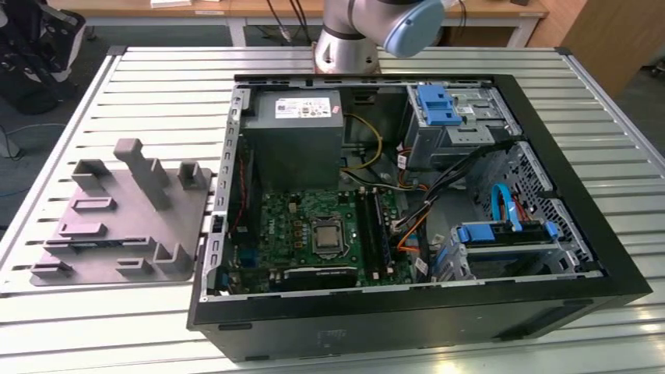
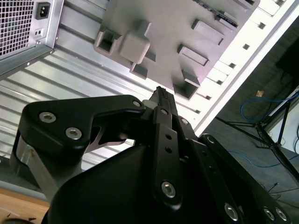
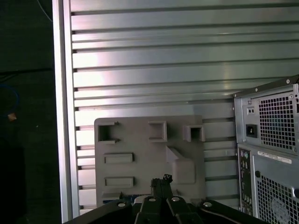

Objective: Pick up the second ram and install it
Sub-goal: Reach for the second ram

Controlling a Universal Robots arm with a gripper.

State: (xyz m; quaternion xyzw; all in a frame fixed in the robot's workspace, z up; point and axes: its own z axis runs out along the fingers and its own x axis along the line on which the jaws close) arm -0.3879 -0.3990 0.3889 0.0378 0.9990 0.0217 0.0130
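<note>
Claw (image 2: 161,93) hung over the grey holder plate (image 1: 114,226), which lies on the slatted bench (image 1: 93,327) just beside the computer case (image 1: 582,234), on the case's rear-panel side. In both wrist views the fingertips are seen pressed together, with nothing pinched between them.

Second ram (image 1: 99,243): taken to be the thin dark strip with a bluish tinge, seated in a groove of the holder plate at the end far from the case's power supply (image 1: 296,125). It is not gripped and not touched. The motherboard (image 1: 301,234) lies flat inside the case, with the long memory slots (image 1: 379,230) beside the processor socket (image 1: 327,235). Whether one slot is already filled cannot be told.

Risks, as judged:
- With the fingertips together, the stick would be struck or pushed along its groove rather than straddled.
- A stick this thin could be pinched off-centre and tilt, so that it jams at the slot mouth.
- The loose cables (image 1: 416,214) inside the case, just beside the slots, could be snagged.

Counted: one arm (image 1: 364,31), one claw, one holder plate, one case, one motherboard, one power supply, one stick on the plate, two blue drive carriers (image 1: 437,105).
</note>
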